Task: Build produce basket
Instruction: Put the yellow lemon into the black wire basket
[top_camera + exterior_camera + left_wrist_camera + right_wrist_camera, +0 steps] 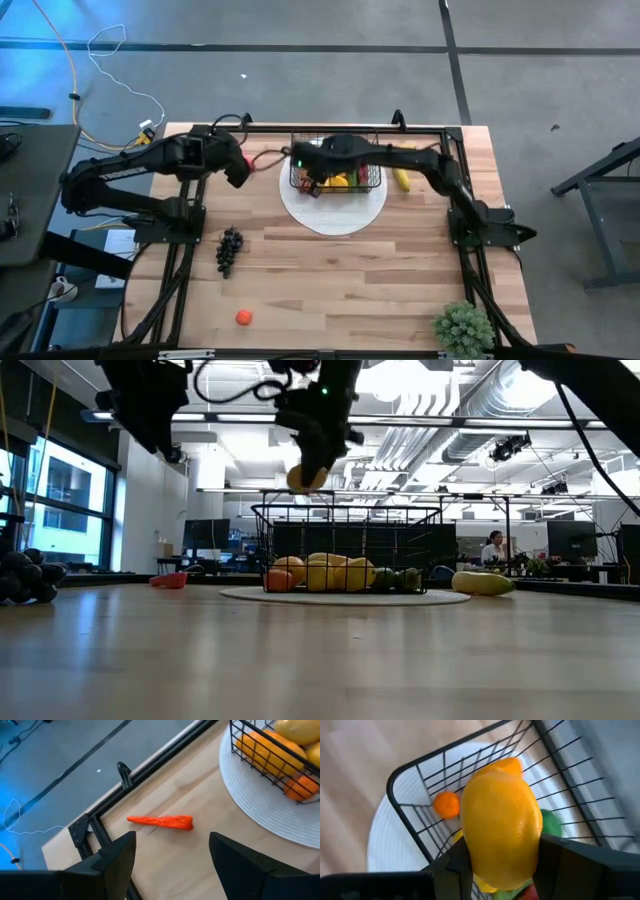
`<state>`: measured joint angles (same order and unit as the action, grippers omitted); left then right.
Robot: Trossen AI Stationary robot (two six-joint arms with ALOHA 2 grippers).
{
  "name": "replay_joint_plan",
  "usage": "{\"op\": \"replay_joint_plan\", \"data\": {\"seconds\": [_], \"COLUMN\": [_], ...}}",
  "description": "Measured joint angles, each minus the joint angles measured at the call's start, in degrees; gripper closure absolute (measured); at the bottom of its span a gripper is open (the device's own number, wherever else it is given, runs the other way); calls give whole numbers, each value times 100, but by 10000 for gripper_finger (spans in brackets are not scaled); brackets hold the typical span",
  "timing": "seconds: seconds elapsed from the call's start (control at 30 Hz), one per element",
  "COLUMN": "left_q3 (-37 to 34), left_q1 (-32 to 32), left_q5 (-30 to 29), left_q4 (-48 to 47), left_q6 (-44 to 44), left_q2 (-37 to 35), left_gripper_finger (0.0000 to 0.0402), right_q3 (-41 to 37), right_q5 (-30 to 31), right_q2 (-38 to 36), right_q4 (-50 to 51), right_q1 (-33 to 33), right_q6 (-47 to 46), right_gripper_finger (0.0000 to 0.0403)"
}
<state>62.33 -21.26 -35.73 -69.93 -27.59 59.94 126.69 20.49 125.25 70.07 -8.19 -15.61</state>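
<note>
Two matte black jointed arms, blocky black claw fingers (pixel 117 862) (green indicator light)

The table (pixel 330 270) has a light wooden top with a dark metal frame (pixel 330 127) along its far edge and sides. A round white plate (pixel 335 215) lies near the far edge, at mid-width. A spiky green potted plant (pixel 463 328) stands at the near right corner. White and yellow cables (pixel 100 70) trail across the grey floor (pixel 300 80) beyond the far left corner. In the low view, a person (pixel 493 547) is visible in the room behind the table.
</note>
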Motion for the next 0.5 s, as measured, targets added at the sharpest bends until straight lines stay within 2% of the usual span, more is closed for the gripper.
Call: {"op": "replay_joint_plan", "data": {"seconds": [0.17,0.3,0.4,0.5], "left_q3": [0,0,0,0], "left_q1": [-399,-685,-880,-1104], "left_q5": [396,805,1007,1041], "left_q4": [230,229,228,215], "left_q6": [286,284,189,-265], "left_q2": [1,2,6,56], "left_gripper_finger": [163,160,150,134], "right_q3": [4,2,2,0], "right_q5": [-1467,-2323,-2682,-2757], "right_q2": [78,293,467,617], "right_q4": [10,-19,-49,-44], "right_q1": [-629,-946,-1019,-1020], "right_q6": [312,678,1023,1365], "right_gripper_finger": [284,284,284,284]}}
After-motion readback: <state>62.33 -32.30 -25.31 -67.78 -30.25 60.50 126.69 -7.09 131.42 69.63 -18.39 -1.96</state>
